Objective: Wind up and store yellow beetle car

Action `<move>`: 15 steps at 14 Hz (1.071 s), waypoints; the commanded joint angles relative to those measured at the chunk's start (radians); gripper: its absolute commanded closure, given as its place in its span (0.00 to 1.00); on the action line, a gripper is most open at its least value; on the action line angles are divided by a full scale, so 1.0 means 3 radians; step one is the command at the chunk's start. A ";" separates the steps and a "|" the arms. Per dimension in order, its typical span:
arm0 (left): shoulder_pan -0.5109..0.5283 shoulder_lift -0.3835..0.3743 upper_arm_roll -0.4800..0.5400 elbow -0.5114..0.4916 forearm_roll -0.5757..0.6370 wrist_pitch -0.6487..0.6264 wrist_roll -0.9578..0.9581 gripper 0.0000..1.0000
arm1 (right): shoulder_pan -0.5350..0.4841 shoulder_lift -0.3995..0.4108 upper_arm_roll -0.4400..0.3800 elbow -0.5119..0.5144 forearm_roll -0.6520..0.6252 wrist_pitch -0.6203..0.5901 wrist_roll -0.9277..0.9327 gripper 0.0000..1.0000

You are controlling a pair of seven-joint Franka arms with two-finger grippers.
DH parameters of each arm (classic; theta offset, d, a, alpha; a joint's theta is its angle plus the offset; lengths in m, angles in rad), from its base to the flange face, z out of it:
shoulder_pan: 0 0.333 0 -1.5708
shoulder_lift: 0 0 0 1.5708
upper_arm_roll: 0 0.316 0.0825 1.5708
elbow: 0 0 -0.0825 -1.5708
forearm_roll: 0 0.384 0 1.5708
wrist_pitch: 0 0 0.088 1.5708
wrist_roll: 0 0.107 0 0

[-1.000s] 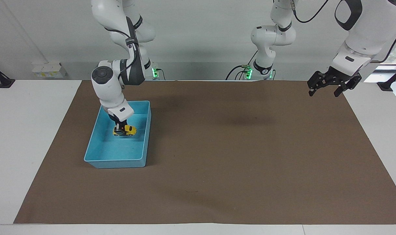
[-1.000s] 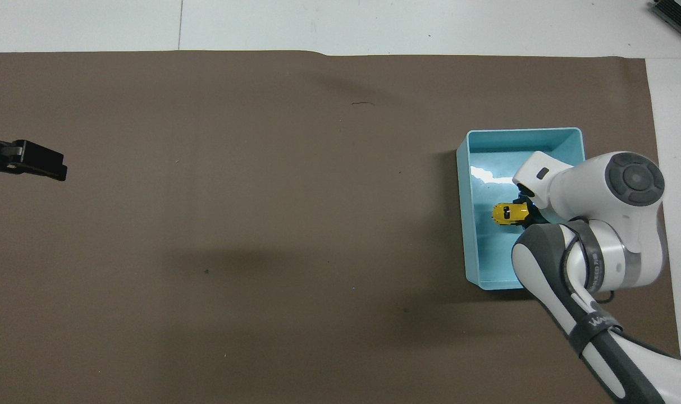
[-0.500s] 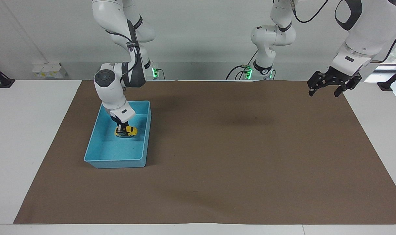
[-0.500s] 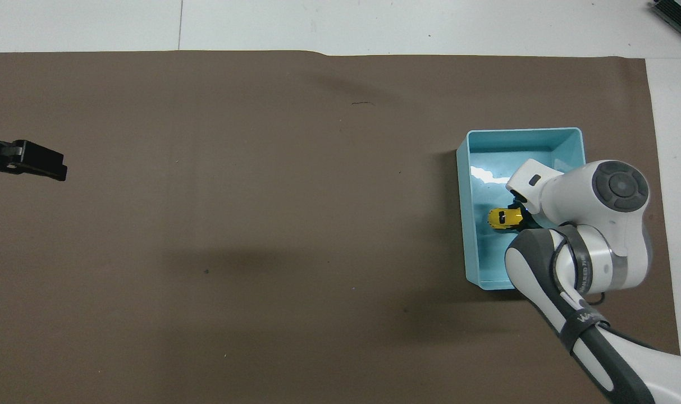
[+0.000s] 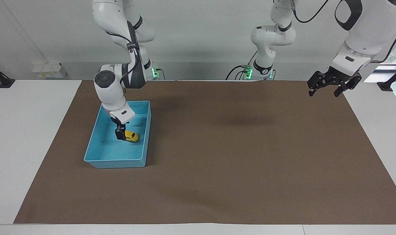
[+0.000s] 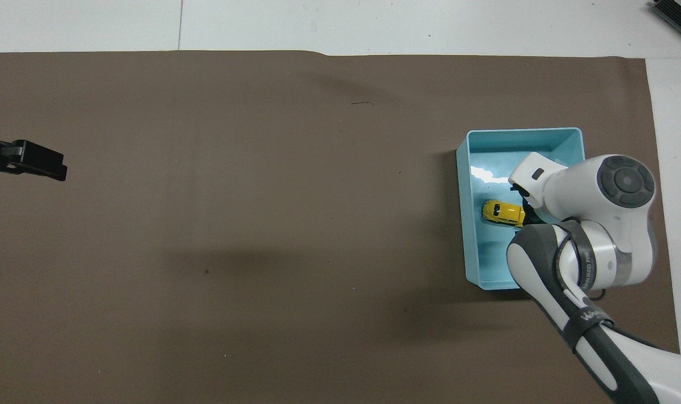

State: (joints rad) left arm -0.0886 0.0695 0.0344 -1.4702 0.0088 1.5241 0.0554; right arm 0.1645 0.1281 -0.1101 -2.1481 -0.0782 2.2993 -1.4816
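Observation:
The yellow beetle car lies low in the blue bin, close to the wall toward the table's middle, slightly tilted. It also shows in the overhead view, inside the bin. My right gripper reaches down into the bin right beside the car's rear end, with its fingers open; the wrist hides most of it in the overhead view. My left gripper is open and empty, held high over the mat's edge at the left arm's end, and waits there.
A brown mat covers the table, white at both ends. The bin stands on the mat toward the right arm's end. Nothing else lies on the mat.
The right gripper has stayed at about the same height in the bin. The car has come down from under the fingers, turned a little and shifted toward the bin wall. The left arm has not moved.

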 commanded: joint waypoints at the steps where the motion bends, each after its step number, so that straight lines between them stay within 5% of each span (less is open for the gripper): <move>1: 0.0045 -0.0027 -0.0023 0.0013 -0.0050 -0.0059 -0.0006 0.00 | 0.0004 -0.0002 0.0055 0.0343 0.0020 -0.0376 0.0269 0.00; 9: 0.0040 -0.0022 -0.0023 0.0013 -0.0050 -0.0059 -0.0006 0.00 | -0.0037 -0.0135 0.0040 0.1299 0.0424 -0.1461 0.1602 0.00; 15: 0.0045 -0.0027 -0.0023 0.0013 -0.0050 -0.0059 -0.0006 0.00 | -0.0047 -0.0222 0.0014 0.1786 0.0434 -0.1743 0.2855 0.00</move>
State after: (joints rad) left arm -0.0886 0.0695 0.0344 -1.4702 0.0088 1.5241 0.0554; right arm 0.1625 0.0576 -0.1054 -1.6549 0.0228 1.8010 -0.7245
